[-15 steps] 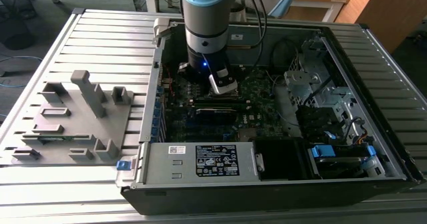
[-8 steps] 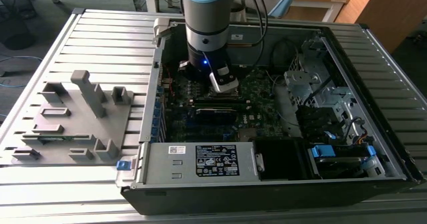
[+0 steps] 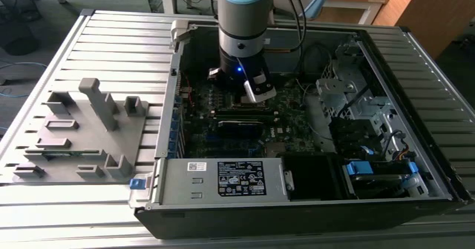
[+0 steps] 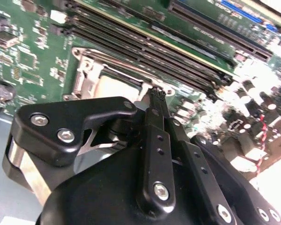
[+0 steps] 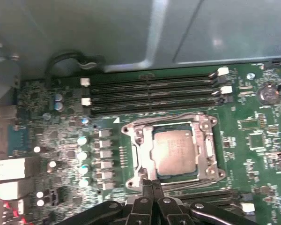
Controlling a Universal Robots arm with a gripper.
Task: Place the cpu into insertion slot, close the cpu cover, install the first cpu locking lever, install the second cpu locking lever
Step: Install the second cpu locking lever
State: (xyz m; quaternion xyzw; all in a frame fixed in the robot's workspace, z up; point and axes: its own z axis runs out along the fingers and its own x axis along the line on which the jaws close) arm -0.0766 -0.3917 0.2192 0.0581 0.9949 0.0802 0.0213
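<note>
Fingers pressed together, holding nothing, the gripper hovers at the socket's edge — the cpu sits in the insertion slot under the cpu cover; thin, stiff, fragile — best handled by edges.

We see an open computer case lying on a slatted metal table. The arm comes down from above into the case, its wrist showing a small blue light. The gripper hangs low over the green motherboard, near the board's middle; its fingers are pressed together. Along the case's near edge sits the power supply box with a black label. At the exterior view's right, drive bays and a blue-tabbed part fill the case. On the table at the exterior view's left rests a grey fixture block with upright posts and pockets.
</note>
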